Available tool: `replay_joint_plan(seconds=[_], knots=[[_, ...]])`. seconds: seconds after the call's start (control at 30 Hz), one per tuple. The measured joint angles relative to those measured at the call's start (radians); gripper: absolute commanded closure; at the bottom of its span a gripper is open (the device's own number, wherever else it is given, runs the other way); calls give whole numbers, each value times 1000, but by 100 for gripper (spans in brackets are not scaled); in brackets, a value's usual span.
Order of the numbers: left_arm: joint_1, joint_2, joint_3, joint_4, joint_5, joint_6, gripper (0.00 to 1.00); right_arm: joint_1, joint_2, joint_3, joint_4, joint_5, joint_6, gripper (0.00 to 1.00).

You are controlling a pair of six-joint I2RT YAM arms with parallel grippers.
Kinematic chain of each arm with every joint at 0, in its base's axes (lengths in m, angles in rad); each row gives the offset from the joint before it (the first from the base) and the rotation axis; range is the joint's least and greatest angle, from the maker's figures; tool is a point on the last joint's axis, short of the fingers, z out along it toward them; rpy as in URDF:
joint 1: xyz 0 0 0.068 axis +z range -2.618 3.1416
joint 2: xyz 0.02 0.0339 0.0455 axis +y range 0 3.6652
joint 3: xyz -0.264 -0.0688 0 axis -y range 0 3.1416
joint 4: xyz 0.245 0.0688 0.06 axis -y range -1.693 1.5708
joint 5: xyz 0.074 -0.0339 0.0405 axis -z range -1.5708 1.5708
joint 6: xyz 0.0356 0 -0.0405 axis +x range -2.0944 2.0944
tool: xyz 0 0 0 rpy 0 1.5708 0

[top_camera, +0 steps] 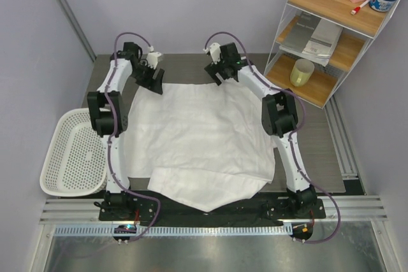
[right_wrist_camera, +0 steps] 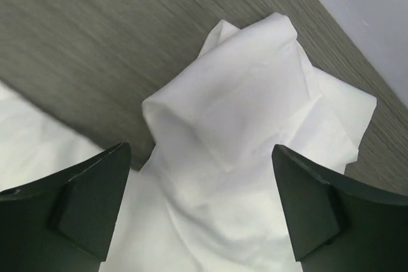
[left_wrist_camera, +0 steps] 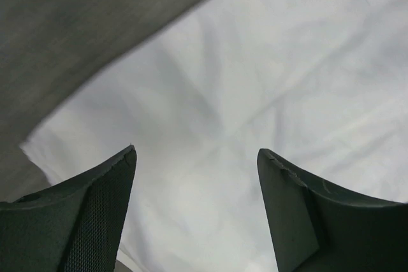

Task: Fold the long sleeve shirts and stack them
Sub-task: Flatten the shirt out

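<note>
One white long sleeve shirt [top_camera: 201,141] lies spread over the dark table, its near edge hanging at the front. My left gripper [top_camera: 153,81] hovers at the shirt's far left corner, jaws open, with flat cloth [left_wrist_camera: 255,93] below and nothing between the fingers. At the far right corner my right gripper [top_camera: 220,73] is also open, standing over a bunched, peaked fold of the cloth [right_wrist_camera: 242,113]. In the right wrist view that fold rises between the two fingertips, which stand apart from it.
A white perforated basket [top_camera: 60,170] sits off the table's left edge. A wire-and-wood shelf [top_camera: 331,36] stands at the back right with booklets, a yellow cup, a pink box and a blue jar. Bare grey tabletop [top_camera: 319,144] shows right of the shirt.
</note>
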Motion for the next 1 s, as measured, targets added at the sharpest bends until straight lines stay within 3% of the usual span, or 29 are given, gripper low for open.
replay_joint_plan(seconds=[0.2, 0.37, 0.53, 0.63, 0.8, 0.93, 1.0], knots=[[6, -305, -407, -140, 85, 175, 23, -27, -394, -373, -212, -197, -87, 0], [5, -550, -663, -224, 118, 299, 26, -43, -736, -599, -397, -339, -178, 11], [6, -618, -782, -209, 103, 303, 28, -56, -758, -731, -503, -391, -191, 21], [6, -566, -685, -157, 81, 235, 29, -105, -624, -692, -529, -404, -159, 28], [6, -320, -281, -38, 64, 75, 34, -239, -332, -373, -536, -412, -66, 43], [6, -103, -13, 43, 47, -44, 37, -298, -217, -183, -533, -396, -23, 44], [6, -52, 1, 58, 34, -77, 37, -299, -208, -159, -536, -395, -17, 44]])
